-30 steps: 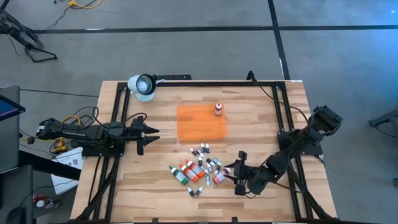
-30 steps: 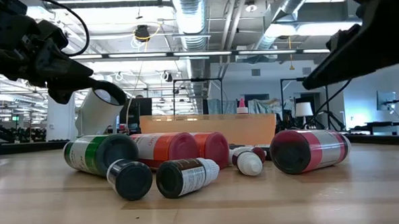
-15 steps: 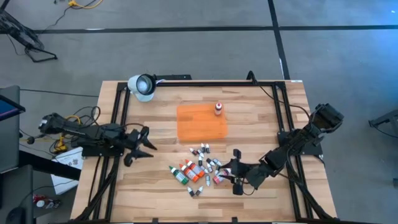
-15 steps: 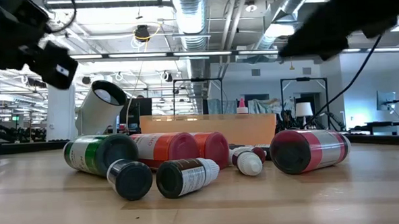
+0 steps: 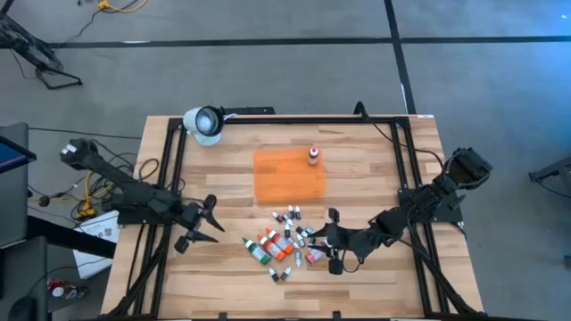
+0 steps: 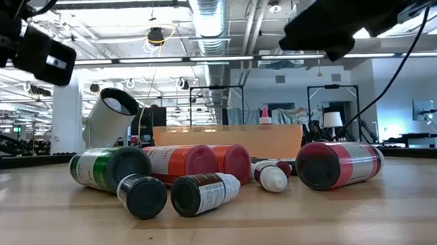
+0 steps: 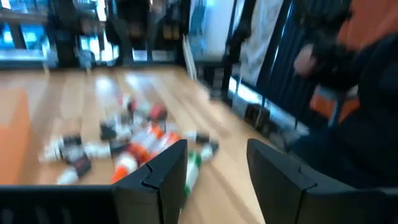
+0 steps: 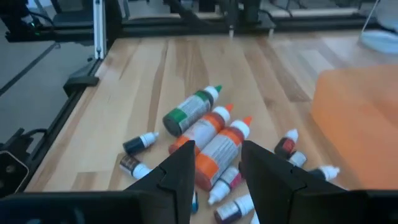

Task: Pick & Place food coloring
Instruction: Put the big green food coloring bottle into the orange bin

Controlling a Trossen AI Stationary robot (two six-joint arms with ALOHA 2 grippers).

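Note:
The food coloring bottles (image 5: 285,242) lie in a loose pile on the wooden table, near its front edge. Green, orange and red ones with white caps (image 8: 208,134) lie on their sides among small vials (image 6: 203,193). One more small bottle (image 5: 313,157) stands upright at the far right corner of the flat orange tray (image 5: 288,175). My right gripper (image 5: 333,241) hangs open just right of the pile and above it, pointing at it (image 8: 217,180). My left gripper (image 5: 201,232) is open, left of the pile, with nothing between its fingers (image 7: 214,180).
A white round lamp-like device (image 5: 203,123) sits at the table's far left corner. Black frame rails (image 5: 169,178) run along the left, right and far sides. Bare wood lies between the tray and the pile and along the near edge (image 5: 268,299).
My left gripper has swung toward the table's near edge and turned, so it now points toward the pile. My right gripper has moved left toward the pile, rising a little and tipping upward. The bottles have kept still.

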